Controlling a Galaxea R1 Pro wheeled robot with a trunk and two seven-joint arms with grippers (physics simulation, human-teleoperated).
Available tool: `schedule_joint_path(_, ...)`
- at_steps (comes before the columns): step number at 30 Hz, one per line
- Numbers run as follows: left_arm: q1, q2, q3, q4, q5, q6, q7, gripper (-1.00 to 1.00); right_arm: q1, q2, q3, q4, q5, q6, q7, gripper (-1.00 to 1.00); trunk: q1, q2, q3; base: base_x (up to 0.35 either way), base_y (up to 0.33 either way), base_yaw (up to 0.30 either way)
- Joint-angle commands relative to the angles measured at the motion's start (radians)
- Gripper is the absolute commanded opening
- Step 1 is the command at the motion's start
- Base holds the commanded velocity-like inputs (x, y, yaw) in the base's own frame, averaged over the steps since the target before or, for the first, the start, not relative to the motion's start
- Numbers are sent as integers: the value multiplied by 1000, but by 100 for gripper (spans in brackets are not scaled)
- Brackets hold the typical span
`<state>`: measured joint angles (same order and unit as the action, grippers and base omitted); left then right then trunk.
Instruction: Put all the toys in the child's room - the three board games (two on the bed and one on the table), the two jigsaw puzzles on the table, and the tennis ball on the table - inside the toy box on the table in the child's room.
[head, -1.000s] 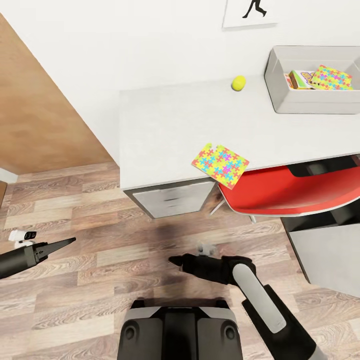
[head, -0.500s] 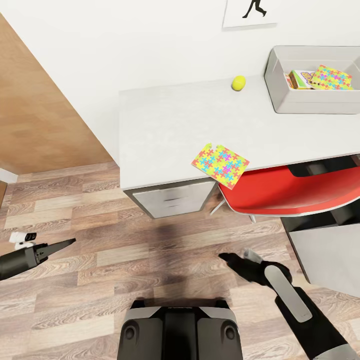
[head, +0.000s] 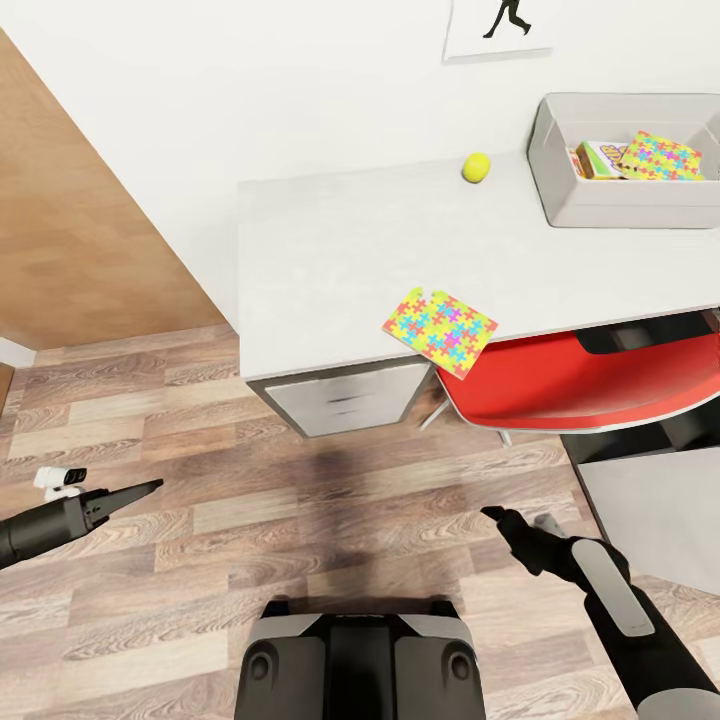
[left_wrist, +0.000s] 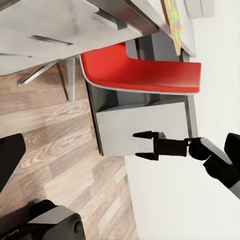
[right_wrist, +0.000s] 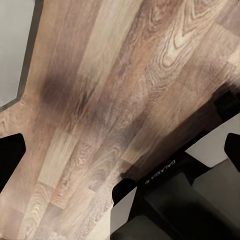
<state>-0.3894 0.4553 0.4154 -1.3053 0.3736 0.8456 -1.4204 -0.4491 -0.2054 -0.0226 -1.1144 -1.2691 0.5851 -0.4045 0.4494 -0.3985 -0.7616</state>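
Head view, left to right: your left gripper hangs low over the wood-plank floor, well apart from the counter; its jaws taper to one dark point, so you cannot tell from here whether they are parted. A wooden door panel stands against the white wall beyond it. The pale grey counter carries a jigsaw puzzle lying flat at its near edge, one corner jutting past the edge above the red chair. The tennis ball sits near the wall, between the counter's left end and the toy box, apart from both. Inside the toy box you see a second jigsaw puzzle lying tilted over a white-green board game. A black silhouette picture hangs on the wall above the ball. Your right gripper hangs over the floor in front of the chair, touching nothing, with the robot base below it in the picture.

Left wrist view: you look across at the right gripper, whose jaws stand parted with nothing between them; behind it show the red chair, the white desk panel and the edge of the jigsaw puzzle on the counter.

Right wrist view: two dark fingertips frame bare floor planks at opposite edges, wide apart, with the robot base below.
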Motion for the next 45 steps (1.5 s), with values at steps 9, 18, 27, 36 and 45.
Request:
schedule_joint_path(9,0,-1,-3,0,1,6,1,100,17,-8,-6,64,-3,-16,5,100,1,-2,12,0,0,-11)
schedule_joint_path(18,0,-1,-7,0,1,3,2,100,38,-13,-5,83,-1,-20,6,100,1,-2,27,0,0,0)
schedule_joint_path(27,0,-1,-7,0,1,-2,4,100,39,-17,-9,124,-1,-21,6,100,1,-2,42,0,0,0)
schedule_joint_path(36,0,-1,-7,0,-1,-5,5,100,40,-17,-10,129,-2,-22,7,100,1,-2,57,0,0,0)
schedule_joint_path(45,0,-2,-8,0,-1,-8,6,100,40,-18,-11,129,-3,-22,7,100,1,-2,72,0,0,0)
